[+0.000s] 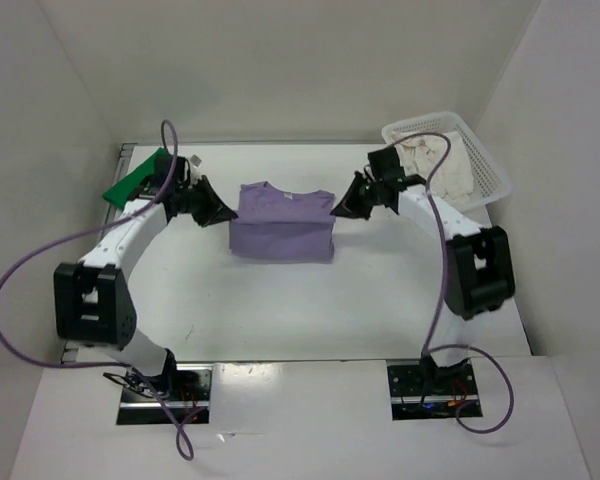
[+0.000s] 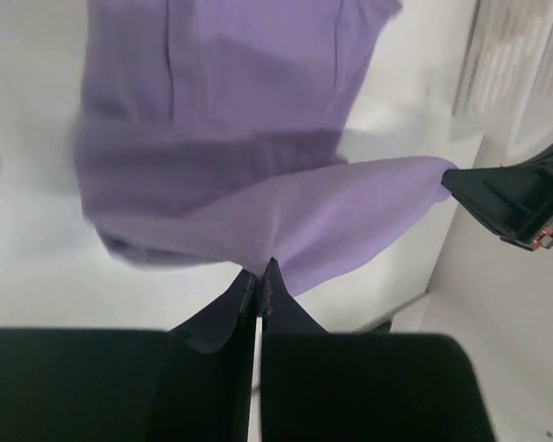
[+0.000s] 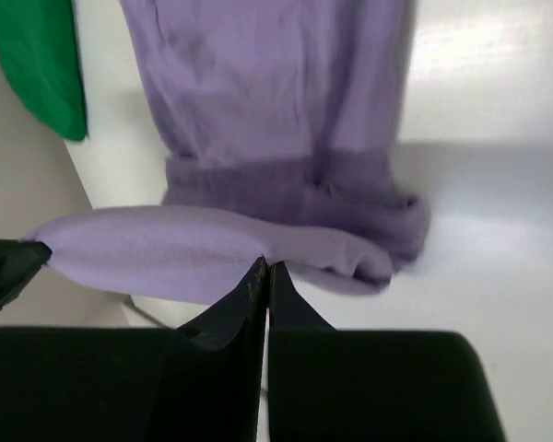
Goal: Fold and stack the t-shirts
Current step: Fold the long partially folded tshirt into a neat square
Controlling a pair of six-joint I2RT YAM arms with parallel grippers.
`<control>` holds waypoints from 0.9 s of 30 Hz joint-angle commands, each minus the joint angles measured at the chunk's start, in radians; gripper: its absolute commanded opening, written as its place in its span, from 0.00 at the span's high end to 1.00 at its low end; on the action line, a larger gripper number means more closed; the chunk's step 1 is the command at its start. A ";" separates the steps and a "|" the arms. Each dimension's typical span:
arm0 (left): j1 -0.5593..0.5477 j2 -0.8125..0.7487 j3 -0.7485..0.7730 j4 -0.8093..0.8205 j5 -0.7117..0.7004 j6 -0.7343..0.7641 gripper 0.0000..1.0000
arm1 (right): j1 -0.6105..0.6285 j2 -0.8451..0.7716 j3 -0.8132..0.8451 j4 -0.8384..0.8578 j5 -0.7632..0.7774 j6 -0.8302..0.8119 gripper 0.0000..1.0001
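The purple shirt [image 1: 280, 228] lies in the middle of the surface [image 1: 280, 310], half folded. The left end effector [image 1: 216, 210] is pinched tight on its left edge. The right end effector [image 1: 342, 204] is pinched tight on its right edge. Between them a flap of the shirt is lifted and pulled flat.

To fold it well, both should move together at the same speed. The flap should be pulled tight so it does not sag. Lay it down even with the edge under it, then let go.

The green shirt [image 1: 130, 185] waits at the upper left. The cream shirt [image 1: 435, 165] sits in the basket [image 1: 495, 165] at the upper right.
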 commanded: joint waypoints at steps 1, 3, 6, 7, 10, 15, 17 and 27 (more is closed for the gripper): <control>0.010 0.146 0.109 0.092 -0.055 -0.005 1.00 | -0.057 0.169 0.233 -0.023 0.029 -0.092 1.00; 0.010 0.238 0.199 0.114 -0.064 -0.016 1.00 | -0.089 0.238 0.310 -0.032 0.018 -0.092 1.00; 0.010 0.345 0.284 0.138 -0.092 -0.027 1.00 | -0.101 0.384 0.468 -0.072 0.009 -0.115 1.00; 0.010 0.376 0.343 0.138 -0.103 -0.027 1.00 | -0.111 0.419 0.541 -0.086 -0.008 -0.115 1.00; 0.010 0.496 0.442 0.148 -0.126 -0.036 1.00 | -0.111 0.539 0.660 -0.086 -0.019 -0.124 1.00; 0.022 0.592 0.558 0.207 -0.204 -0.083 0.99 | -0.121 0.720 0.882 -0.152 -0.022 -0.124 1.00; 0.032 0.614 0.588 0.220 -0.248 -0.099 0.99 | -0.121 0.781 1.031 -0.180 -0.022 -0.115 1.00; 0.111 0.764 0.749 0.261 -0.290 -0.182 0.41 | -0.121 1.206 1.872 -0.423 -0.134 -0.038 0.46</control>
